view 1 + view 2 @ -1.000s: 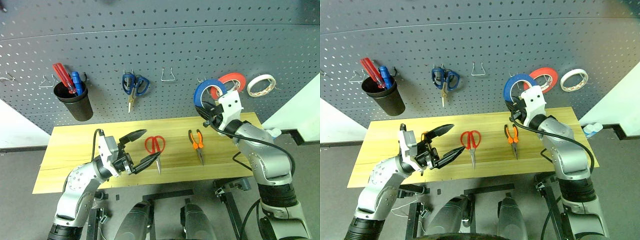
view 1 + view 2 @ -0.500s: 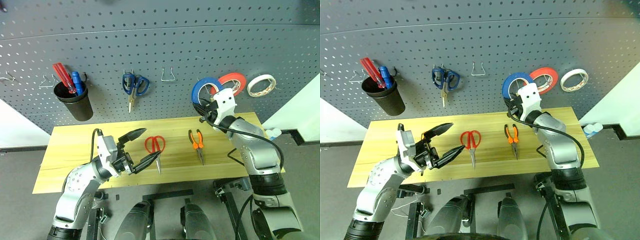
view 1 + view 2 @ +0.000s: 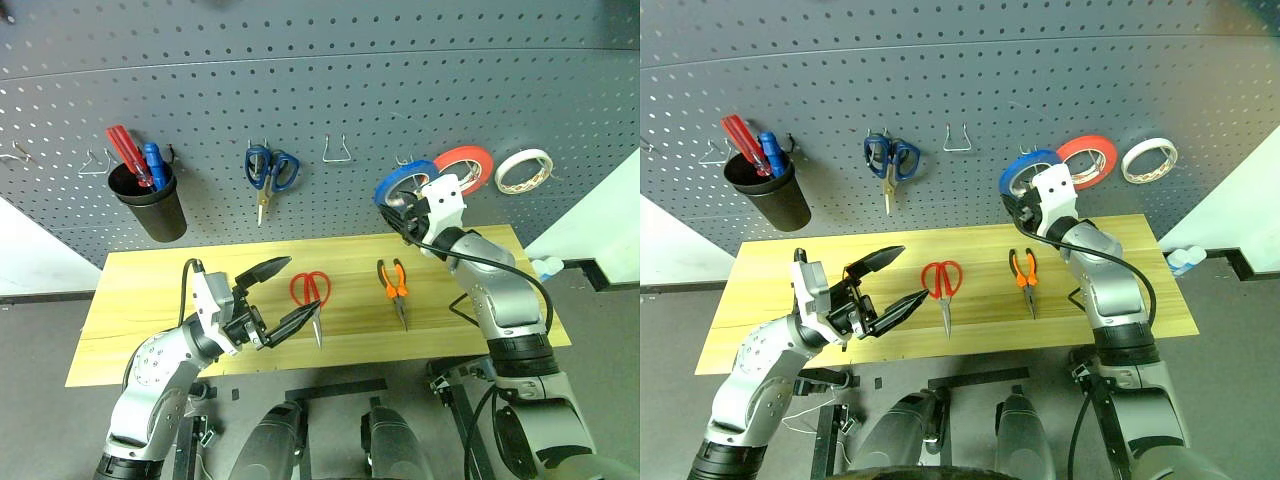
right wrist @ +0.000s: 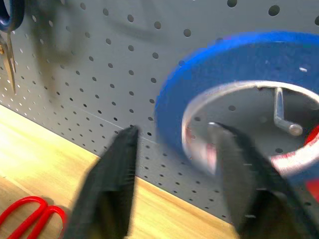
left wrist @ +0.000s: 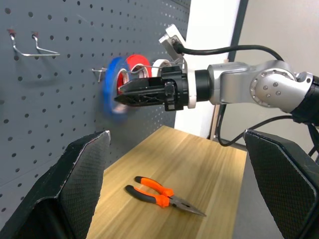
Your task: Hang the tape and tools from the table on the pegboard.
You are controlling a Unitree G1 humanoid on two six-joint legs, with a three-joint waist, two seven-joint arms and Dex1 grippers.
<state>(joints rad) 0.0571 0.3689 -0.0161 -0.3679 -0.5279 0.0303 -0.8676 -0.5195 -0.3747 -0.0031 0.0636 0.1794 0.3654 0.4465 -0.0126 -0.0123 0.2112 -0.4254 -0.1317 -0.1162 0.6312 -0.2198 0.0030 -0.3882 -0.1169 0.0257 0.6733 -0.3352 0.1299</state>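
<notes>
While the right fingers (image 4: 174, 149) gape, blue tape (image 3: 400, 184) hangs on its hook (image 4: 281, 117).

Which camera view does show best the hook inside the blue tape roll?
The right wrist view: the hook stands plainly inside the white core of the blue tape roll, to the right of both right gripper fingers. In the left wrist view it is a thin wire beside the blurred roll. In the eye views it is mostly hidden.

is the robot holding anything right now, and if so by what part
Nothing is firmly held. The right gripper stands open astride the blue tape's rim, the roll's core around a pegboard hook. The left gripper is open and empty.
</notes>
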